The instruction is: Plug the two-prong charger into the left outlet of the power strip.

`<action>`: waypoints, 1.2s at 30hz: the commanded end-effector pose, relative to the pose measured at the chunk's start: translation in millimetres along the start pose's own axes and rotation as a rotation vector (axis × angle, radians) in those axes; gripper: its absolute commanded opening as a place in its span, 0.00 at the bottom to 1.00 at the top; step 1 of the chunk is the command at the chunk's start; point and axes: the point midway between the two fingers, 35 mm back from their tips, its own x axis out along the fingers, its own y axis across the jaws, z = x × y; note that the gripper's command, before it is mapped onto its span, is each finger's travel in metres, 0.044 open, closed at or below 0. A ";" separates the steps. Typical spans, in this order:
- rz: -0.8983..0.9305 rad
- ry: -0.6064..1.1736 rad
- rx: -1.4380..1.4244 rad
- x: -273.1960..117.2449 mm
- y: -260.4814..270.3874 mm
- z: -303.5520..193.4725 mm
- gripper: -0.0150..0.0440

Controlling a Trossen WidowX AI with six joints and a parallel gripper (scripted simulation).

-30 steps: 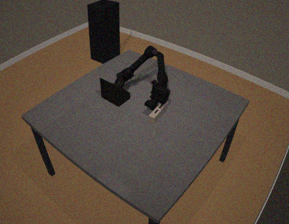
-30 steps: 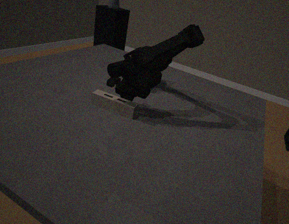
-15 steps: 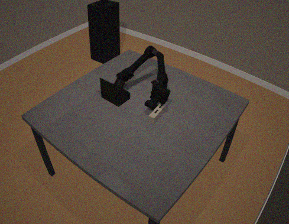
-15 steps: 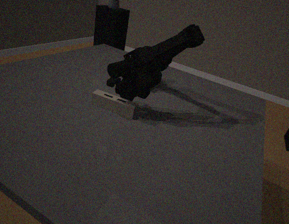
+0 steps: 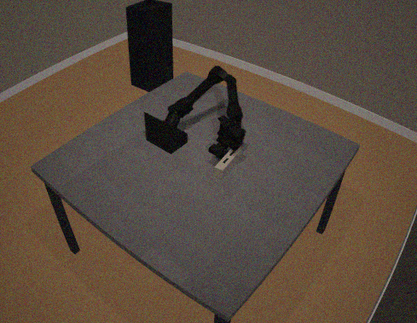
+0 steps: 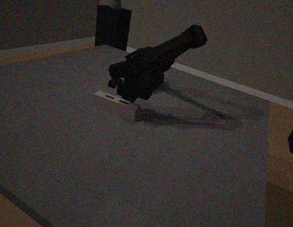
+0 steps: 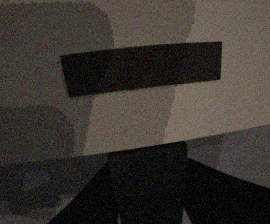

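The pale power strip (image 5: 221, 166) (image 6: 99, 93) (image 7: 220, 102) lies on the table, with dark outlet slots in its top. One slot (image 7: 142, 69) fills much of the wrist view. My gripper (image 5: 233, 149) (image 6: 133, 100) (image 7: 141, 162) is shut on the charger, a dark block (image 7: 149, 187) between the black fingers at the bottom of the wrist view. The gripper is low at the strip, over its far part in the top view. The charger's upper edge in the wrist view meets the strip's edge below the slot. Its prongs are not visible, and contact cannot be told.
The grey table (image 5: 163, 216) (image 6: 144, 169) carries the arm's dark base (image 5: 165, 136). A black pedestal (image 5: 150, 45) (image 6: 112, 27) stands beyond the table's far corner. The arm casts shadows over the strip and the table beside it.
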 end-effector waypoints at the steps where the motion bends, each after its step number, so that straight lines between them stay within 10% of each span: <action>1: 0.003 -0.007 -0.005 -1.0 1.2 3.3 0.25; 36: 0.003 -0.008 -0.006 -2.5 1.6 17.0 0.25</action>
